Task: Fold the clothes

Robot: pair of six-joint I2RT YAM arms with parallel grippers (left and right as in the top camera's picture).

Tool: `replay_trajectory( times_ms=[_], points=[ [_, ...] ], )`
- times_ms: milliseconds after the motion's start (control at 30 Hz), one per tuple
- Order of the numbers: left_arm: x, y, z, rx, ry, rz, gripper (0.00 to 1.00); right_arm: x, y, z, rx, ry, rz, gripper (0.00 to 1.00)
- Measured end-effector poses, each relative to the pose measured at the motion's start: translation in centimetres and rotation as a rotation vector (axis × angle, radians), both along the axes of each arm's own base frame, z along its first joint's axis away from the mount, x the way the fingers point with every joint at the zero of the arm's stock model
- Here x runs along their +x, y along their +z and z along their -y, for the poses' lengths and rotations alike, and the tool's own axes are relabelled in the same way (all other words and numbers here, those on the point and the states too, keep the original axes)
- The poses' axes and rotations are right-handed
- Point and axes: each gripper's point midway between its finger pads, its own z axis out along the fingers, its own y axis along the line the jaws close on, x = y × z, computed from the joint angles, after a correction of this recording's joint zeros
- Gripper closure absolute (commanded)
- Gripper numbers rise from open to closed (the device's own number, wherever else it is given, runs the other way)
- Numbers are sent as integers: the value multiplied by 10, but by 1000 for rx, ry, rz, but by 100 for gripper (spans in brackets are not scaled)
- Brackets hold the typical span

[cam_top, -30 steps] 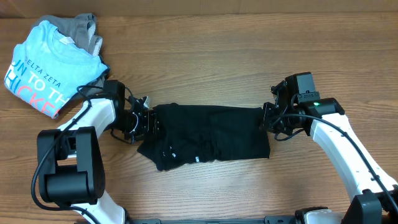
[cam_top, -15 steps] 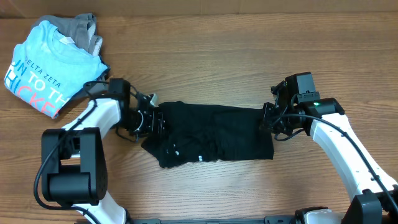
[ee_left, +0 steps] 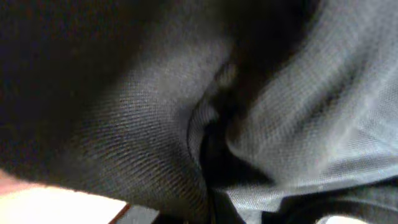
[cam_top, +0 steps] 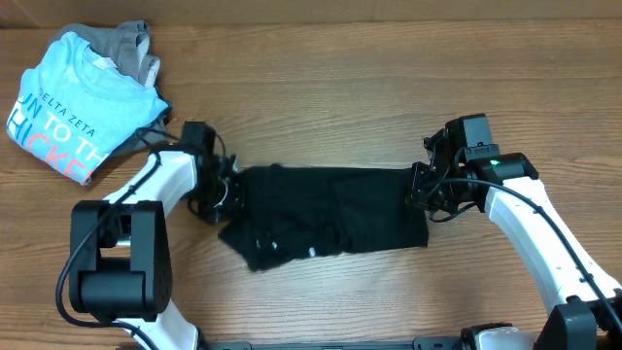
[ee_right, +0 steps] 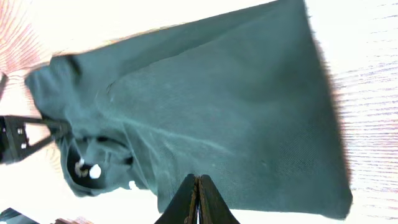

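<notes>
Wood of a light brown table lies under both of my arms. My right claw is closed: in the right wrist view its two fingers are pressed together with only a thin line between them, and they are over the right part of the black T-shirt. From above, this claw sits exactly at the right end of the cloth.

My left claw is at the left end of the same T-shirt, touching it. It is closed, and the left wrist view is filled with dark woven fabric in deep folds.

Between the two claws the T-shirt is spread as a wide band across the middle of the table. Its far edge runs almost straight from one claw to the other. The near left part is bunched and hangs out toward the near side, and some small white spots show there.

Far to the left, well apart from the black cloth, a light blue T-shirt with white and pink letters lies folded in the corner. A grey garment is partly under it, on its far side.
</notes>
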Motion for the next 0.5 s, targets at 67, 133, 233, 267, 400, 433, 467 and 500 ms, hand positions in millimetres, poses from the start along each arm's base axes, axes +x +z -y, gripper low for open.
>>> replay_trajectory(
  times_ms=[67, 133, 233, 267, 400, 433, 467, 500],
  points=[
    [-13, 4, -14, 38, 25, -94, 96, 0, 0, 0, 0, 0, -2, 96],
    [-19, 15, -28, 71, 47, -165, 96, -1, 0, 0, 0, 0, -3, 96],
    [-4, 49, -43, 98, 66, -169, 96, 0, 0, 0, -1, 0, -2, 96],
    [7, 62, -46, 102, 70, -145, 96, 0, 0, 0, 0, 0, -1, 96],
    [45, 116, -41, 110, 55, 1, 96, 2, 0, 0, 1, 0, 7, 96],
    [49, 126, -36, 110, 44, 30, 96, 1, 0, 0, 1, 0, 6, 96],
    [53, 134, -29, 110, 29, 57, 96, 2, 0, 0, 1, 0, 7, 96],
    [55, 140, -18, 109, 8, 79, 96, 2, 0, 0, 1, 0, 7, 96]
  ],
)
